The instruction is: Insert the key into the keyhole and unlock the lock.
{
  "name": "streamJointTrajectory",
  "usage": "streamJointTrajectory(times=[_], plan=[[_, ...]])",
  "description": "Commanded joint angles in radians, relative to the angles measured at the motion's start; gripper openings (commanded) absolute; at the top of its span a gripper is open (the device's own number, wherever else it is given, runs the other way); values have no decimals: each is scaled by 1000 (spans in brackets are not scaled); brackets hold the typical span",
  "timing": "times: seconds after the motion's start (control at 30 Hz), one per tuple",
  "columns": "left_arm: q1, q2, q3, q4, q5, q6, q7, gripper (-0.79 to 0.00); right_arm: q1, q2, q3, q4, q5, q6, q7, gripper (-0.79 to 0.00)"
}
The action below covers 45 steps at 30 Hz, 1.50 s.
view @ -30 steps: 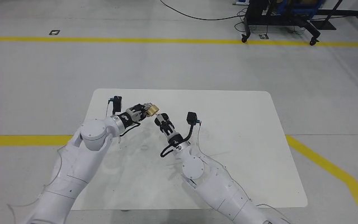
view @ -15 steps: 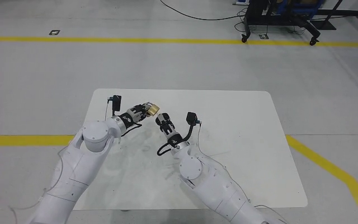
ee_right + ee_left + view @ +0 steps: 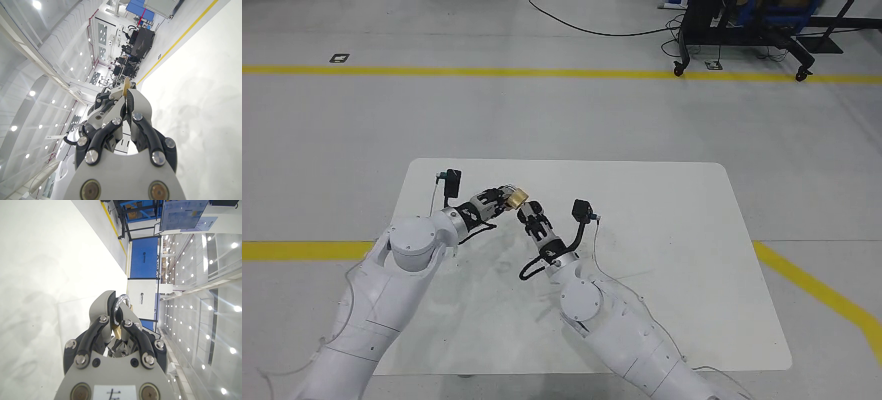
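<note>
The left jaws are closed on the brass lock [image 3: 515, 198], held over the table [image 3: 672, 230] in its eleven o'clock area. The right jaws grip the key [image 3: 126, 86] just beside the lock, at its four o'clock. I cannot tell if they touch.

Bright overhead light, starburst glare from ceiling lamps [image 3: 234, 245], curved wide-angle edges

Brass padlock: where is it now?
Top view: the brass padlock is clamped in the left end effector over the white table's left side, beside the right end effector's silver key.
</note>
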Motion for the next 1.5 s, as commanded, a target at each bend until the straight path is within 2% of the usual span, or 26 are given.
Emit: streamJointTrajectory(times=[0.0,0.1,0.13,0.17,0.2,0.6,0.7,0.77,0.8,0.83,0.87,1.07,1.17,1.33,1.47], plan=[[0,-1,1,-2,8,-4,-8,-785,0,-2,4,1,2,1,7,-785],[0,-2,0,1,6,-2,-16,-785,1,-4,10,2,5,-2,19,-785],[0,-3,-2,4,3,0,-16,-785,0,-5,12,3,8,-9,21,-628],[0,-3,-5,7,-1,2,-14,-785,0,-6,14,4,10,-15,23,-129],[0,-4,-7,9,-4,5,-14,-785,-1,-7,16,6,10,-19,25,0],[-2,-11,-22,24,-27,18,-26,-785,-23,-9,55,4,18,-57,62,0],[0,-13,-28,28,-55,21,-40,-785,-40,-3,80,-8,58,-112,114,0],[0,-17,-36,44,-136,23,-99,-785,-59,5,110,-26,78,-166,141,0],[-4,-17,-42,59,-164,29,-124,-785,-70,10,128,-37,88,-188,159,-135],[-8,-19,-46,77,-205,48,-161,-785,-83,16,150,-57,95,-218,168,-533],[-14,-20,-49,93,-247,58,-201,-785,-100,22,170,-74,98,-242,180,-785],[-53,-26,-56,181,-331,110,-267,-785,-207,52,252,-226,115,-347,266,-785],[-64,-30,-53,209,-359,146,-283,-785,-218,61,256,-258,119,-408,365,-785],[-77,-37,-43,246,-436,187,-355,-785,-175,65,228,-206,154,-464,508,-785],[-92,-40,-31,269,-436,198,-389,-785,-121,58,212,-117,179,-514,505,-785]])
